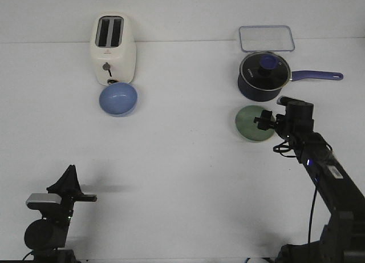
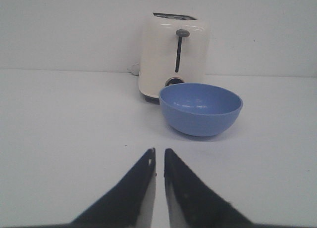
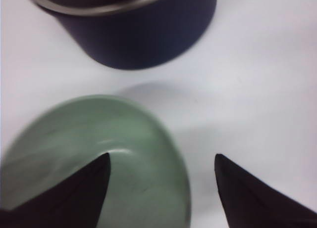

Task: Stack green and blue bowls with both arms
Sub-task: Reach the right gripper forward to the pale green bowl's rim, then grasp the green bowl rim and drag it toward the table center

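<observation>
The blue bowl [image 1: 118,98] sits upright on the table just in front of the toaster; it also shows in the left wrist view [image 2: 200,109]. The green bowl [image 1: 251,123] sits just in front of the navy saucepan, and shows at the lower left of the right wrist view [image 3: 94,159]. My right gripper [image 3: 162,161] is open, over the bowl's right rim, one finger above the inside and one outside; in the front view it shows over the bowl [image 1: 265,121]. My left gripper [image 2: 159,156] is shut and empty, well short of the blue bowl, low at the front left [image 1: 69,174].
A cream toaster [image 1: 113,49] stands at the back left. A navy saucepan [image 1: 263,77] with a glass lid and a long handle stands close behind the green bowl. A clear lidded box [image 1: 266,38] lies behind the pan.
</observation>
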Available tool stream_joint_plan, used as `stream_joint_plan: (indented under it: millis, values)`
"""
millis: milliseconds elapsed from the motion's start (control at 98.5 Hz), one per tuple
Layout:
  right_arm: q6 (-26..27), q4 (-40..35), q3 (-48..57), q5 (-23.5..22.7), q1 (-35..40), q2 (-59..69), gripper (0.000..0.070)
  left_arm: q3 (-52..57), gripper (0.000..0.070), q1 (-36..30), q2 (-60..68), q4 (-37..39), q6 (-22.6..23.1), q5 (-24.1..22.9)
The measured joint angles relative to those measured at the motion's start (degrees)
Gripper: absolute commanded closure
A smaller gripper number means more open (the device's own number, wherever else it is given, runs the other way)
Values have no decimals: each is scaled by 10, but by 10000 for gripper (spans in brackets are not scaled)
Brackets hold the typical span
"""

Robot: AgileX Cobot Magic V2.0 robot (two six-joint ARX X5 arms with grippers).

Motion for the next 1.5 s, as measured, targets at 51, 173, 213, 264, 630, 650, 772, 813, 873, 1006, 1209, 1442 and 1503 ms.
stream_joint_plan:
  millis: [51,173,213,264,630,650,772,813,873,1006,1209,1442,1503]
  values:
    - [-1,-17,19,0,-2,28,337,0,685,0,0,0,0,0]
    - [-3,-45,45,-1,-3,70,659,0,685,0,0,0,0,0]
    - [-5,-49,46,-3,-3,72,700,0,685,0,0,0,0,0]
    - [-8,-54,49,-13,-3,72,700,0,685,0,0,0,0,0]
    - [-26,-126,54,-89,0,-80,700,0,685,0,0,0,0,0]
    - [-26,-134,54,-91,3,-94,700,0,685,0,0,0,0,0]
    - [-27,-141,24,-111,31,-183,700,0,685,0,0,0,0,0]
    - [-26,-143,2,-115,46,-212,700,0,685,0,0,0,0,0]
    - [-23,-148,-34,-116,74,-252,700,0,685,0,0,0,0,0]
    - [-1,-149,-116,-116,146,-315,700,0,685,0,0,0,0,0]
    - [47,-113,-207,-100,246,-318,700,0,685,0,0,0,-2,0]
    - [73,-76,-229,-84,305,-271,700,0,686,0,0,0,-61,0]
    - [73,-76,-229,-84,313,-251,688,0,687,0,0,0,-81,0]
